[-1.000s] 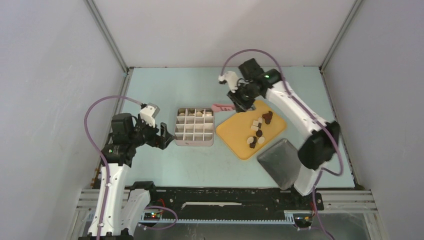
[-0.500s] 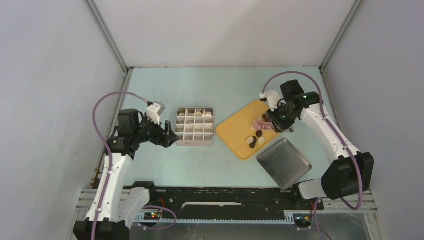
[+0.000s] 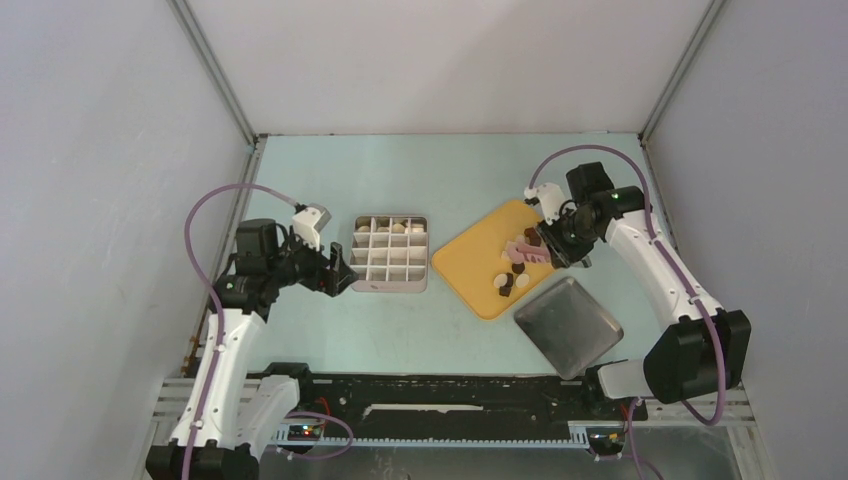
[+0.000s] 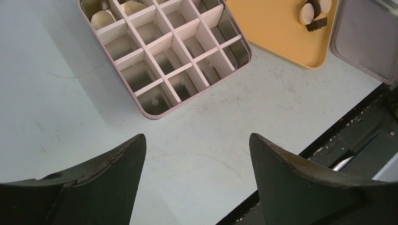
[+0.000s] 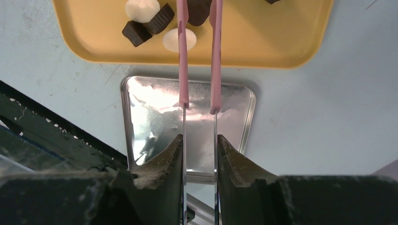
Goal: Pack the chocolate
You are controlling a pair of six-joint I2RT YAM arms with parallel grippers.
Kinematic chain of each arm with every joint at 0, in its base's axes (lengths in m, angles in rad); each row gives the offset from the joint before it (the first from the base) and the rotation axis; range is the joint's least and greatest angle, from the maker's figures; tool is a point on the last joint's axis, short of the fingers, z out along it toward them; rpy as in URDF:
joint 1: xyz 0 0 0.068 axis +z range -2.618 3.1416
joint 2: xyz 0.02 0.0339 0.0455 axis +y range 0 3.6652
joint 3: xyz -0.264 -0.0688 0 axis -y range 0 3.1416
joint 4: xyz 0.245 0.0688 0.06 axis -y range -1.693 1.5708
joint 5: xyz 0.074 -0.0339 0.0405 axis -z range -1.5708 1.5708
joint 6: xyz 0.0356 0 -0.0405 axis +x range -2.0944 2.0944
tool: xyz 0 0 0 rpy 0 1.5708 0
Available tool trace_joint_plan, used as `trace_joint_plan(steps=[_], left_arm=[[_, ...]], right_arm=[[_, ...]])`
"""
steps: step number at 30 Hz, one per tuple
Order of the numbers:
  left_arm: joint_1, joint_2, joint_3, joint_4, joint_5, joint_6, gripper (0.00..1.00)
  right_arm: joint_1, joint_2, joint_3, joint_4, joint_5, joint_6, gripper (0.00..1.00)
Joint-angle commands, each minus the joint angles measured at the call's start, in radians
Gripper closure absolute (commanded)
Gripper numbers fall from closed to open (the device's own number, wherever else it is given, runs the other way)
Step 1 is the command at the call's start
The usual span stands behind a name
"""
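Note:
Several pieces of chocolate (image 3: 507, 283), cream and dark, lie on the yellow tray (image 3: 478, 250). My right gripper (image 3: 553, 243) is shut on the pink tongs (image 3: 522, 248), which reach out over the tray. In the right wrist view the tongs (image 5: 183, 56) straddle a dark piece (image 5: 198, 11) at the frame's top edge; I cannot tell whether they pinch it. Cream pieces (image 4: 102, 18) sit in the far cells of the divided box (image 3: 390, 254). My left gripper (image 3: 338, 272) hovers open just left of the box, holding nothing.
A shiny metal lid (image 3: 568, 325) lies flat near the tray's front right corner, below the right gripper (image 5: 199, 137). The black rail runs along the table's near edge. Grey walls enclose the table on three sides.
The right arm swung the tongs from beside the box back over the tray's chocolate pieces. The left arm shifted slightly nearer the box, still open.

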Motion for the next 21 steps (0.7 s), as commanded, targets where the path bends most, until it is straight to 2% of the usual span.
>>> trace_joint_plan(steps=[1, 8, 21], left_arm=[[-0.004, -0.011, -0.002, 0.010, 0.005, -0.003, 0.15], [-0.004, 0.009, 0.003, 0.010, 0.006, 0.001, 0.15], [-0.004, -0.009, 0.001, 0.005, 0.004, 0.009, 0.15]], right_arm=[[0.000, -0.057, -0.011, -0.069, 0.013, -0.025, 0.68], [0.003, -0.095, -0.059, -0.104, 0.016, -0.032, 0.60], [0.014, -0.010, -0.087, -0.064, 0.033, -0.025, 0.61]])
